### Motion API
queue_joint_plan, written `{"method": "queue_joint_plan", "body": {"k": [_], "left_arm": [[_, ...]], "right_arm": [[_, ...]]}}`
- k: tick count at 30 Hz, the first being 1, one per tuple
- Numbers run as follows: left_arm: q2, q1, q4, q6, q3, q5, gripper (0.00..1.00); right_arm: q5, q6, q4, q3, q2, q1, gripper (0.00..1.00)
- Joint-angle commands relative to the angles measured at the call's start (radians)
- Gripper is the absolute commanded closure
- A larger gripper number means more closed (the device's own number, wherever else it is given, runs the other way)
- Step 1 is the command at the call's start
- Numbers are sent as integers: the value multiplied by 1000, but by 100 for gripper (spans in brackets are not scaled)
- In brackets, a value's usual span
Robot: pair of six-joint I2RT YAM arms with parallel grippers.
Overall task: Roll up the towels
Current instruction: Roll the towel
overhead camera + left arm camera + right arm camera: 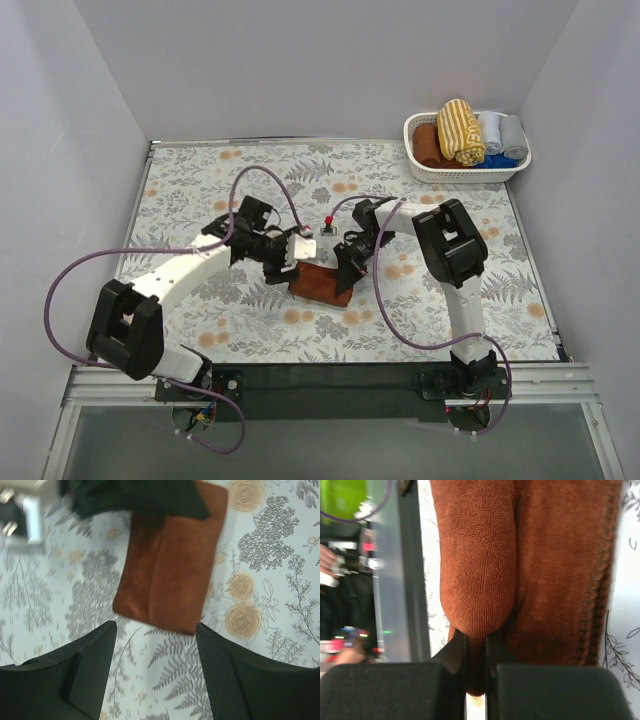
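- A white basket (465, 176) is sitting at the bench's (200, 180) 1 o'clock corner, holding the rolled mustard-striped towel (460, 130) beside small grey and blue rolls (502, 135).
- The rust-brown towel (320, 285) is lying folded mid-bench between both arms, its long axis running roughly 10 to 4 o'clock.
- The right gripper (476, 680) jaws are clamping a fold of it; the left gripper (155, 675) jaws are standing apart at its edge.

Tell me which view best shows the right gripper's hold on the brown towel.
Right wrist: the right gripper is shut on a fold of the brown towel. Top external shows it at the towel's edge, the pinch itself hidden. Left wrist shows the folded towel, but its far end is obscured.
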Motion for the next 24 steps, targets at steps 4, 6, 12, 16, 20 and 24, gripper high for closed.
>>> {"method": "queue_joint_plan", "body": {"k": [4, 6, 12, 16, 20, 24], "left_arm": [[-103, -222, 283, 124, -191, -230, 39], [-79, -262, 307, 148, -194, -252, 39], [-28, -334, 385, 211, -238, -301, 39], [18, -351, 382, 219, -235, -301, 40], [50, -354, 381, 214, -248, -315, 44], [119, -354, 315, 194, -217, -343, 69]], "right_arm": [[119, -4, -119, 35, 135, 1, 99], [130, -2, -138, 60, 158, 0, 99], [125, 24, -169, 115, 233, -8, 99], [104, 39, -185, 153, 267, -19, 99], [94, 42, -196, 173, 275, -22, 99], [90, 37, -218, 179, 258, -26, 97]]}}
